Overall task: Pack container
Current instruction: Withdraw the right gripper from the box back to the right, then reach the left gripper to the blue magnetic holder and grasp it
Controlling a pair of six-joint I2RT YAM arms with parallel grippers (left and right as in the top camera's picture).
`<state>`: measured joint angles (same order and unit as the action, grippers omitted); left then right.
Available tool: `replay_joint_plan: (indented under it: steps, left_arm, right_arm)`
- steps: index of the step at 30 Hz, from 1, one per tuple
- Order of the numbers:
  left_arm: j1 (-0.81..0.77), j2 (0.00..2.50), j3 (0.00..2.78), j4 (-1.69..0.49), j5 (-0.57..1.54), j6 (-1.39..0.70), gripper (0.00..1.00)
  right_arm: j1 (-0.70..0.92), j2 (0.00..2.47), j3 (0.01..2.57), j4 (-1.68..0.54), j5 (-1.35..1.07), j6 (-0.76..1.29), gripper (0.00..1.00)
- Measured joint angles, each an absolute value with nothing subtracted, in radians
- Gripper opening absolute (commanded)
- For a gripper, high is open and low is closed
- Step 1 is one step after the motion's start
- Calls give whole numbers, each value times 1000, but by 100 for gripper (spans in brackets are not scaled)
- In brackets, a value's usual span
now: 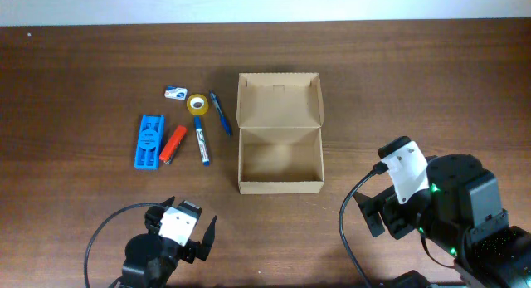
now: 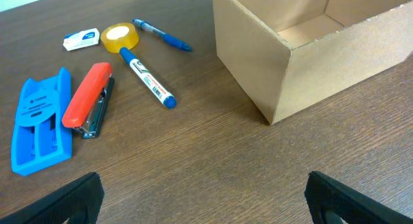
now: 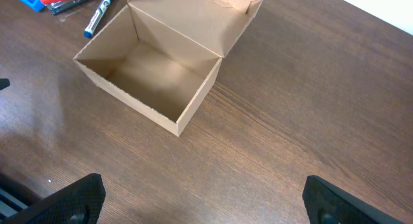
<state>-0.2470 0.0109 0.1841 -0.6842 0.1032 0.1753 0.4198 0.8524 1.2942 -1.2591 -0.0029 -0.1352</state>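
My left gripper (image 2: 206,204) stands with its fingers spread wide and nothing between them; my right gripper (image 3: 206,201) is spread the same way and also holds nothing; the container (image 1: 280,187) sits in the middle of the table (image 1: 415,72), its flap lid standing open on the far side and its inside bare. The relation that matters, I think, is this: the small things all lie to the left of the container, ahead of my left gripper and well apart from the right one, so the left arm is the nearer. Closest to the container are the blue marker (image 2: 147,77) and the blue pen (image 2: 162,35); the marker's long axis runs nearly away from me, a little slanted, so I judge my fingers should close across it; from that pick the container lies near, to the right.
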Motion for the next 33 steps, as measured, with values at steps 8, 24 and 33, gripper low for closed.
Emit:
replay_joint_plan:
  steps: [8,24,33]
  left_arm:
    - [-247,11,184,-684,103,175,99]
    - [-247,11,183,-641,142,175,100]
    - [-242,25,213,-596,125,-51,99]
  right_arm:
    - [420,852,1294,-1259,-3,-134,99]
    - [420,852,1294,-1259,0,-134,99]
    - [420,852,1294,-1258,0,-134,99]
